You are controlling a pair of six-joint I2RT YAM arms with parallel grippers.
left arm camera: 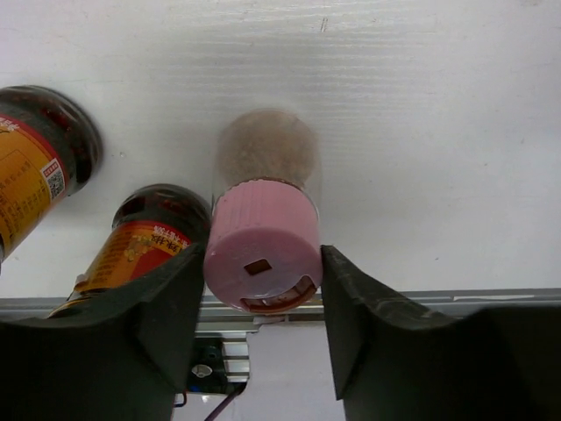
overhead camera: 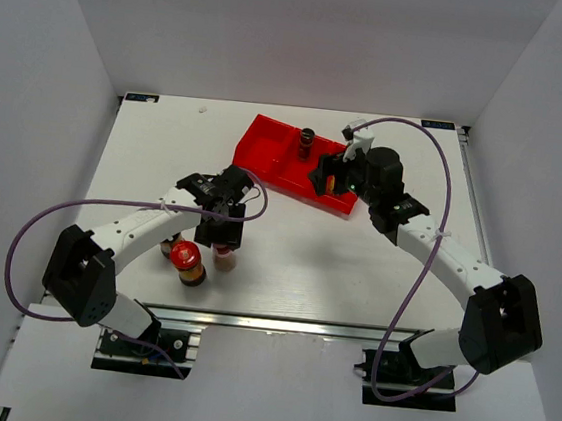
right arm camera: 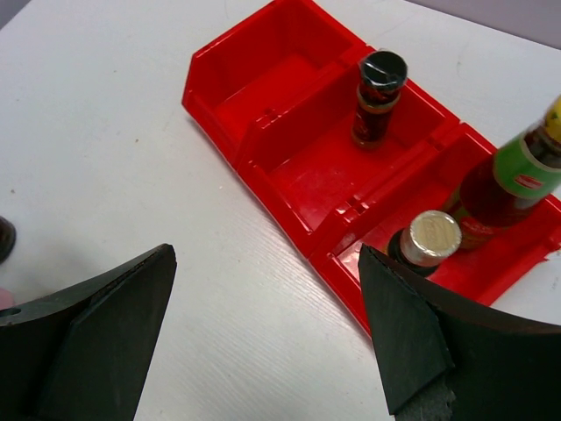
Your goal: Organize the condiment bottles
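Observation:
A pink-capped bottle (left arm camera: 263,250) stands near the table's front edge, and my left gripper (left arm camera: 263,263) is closing on its cap, a finger to each side. Two brown jars (left arm camera: 44,167) (left arm camera: 149,232) with orange labels stand just to its left; from above, one red lid (overhead camera: 185,254) shows beside the left gripper (overhead camera: 222,229). My right gripper (right arm camera: 267,254) hangs open and holds nothing, over the red tray (right arm camera: 263,88). In the tray stand a dark-capped bottle (right arm camera: 379,83), a pale-capped bottle (right arm camera: 429,239) and a yellow-capped, green-labelled bottle (right arm camera: 517,175).
The red tray (overhead camera: 266,159) lies at an angle at the back centre of the white table. Its left compartment holds nothing. An aluminium rail (left arm camera: 438,298) runs along the table's front edge just in front of the pink-capped bottle. White walls enclose the table on three sides.

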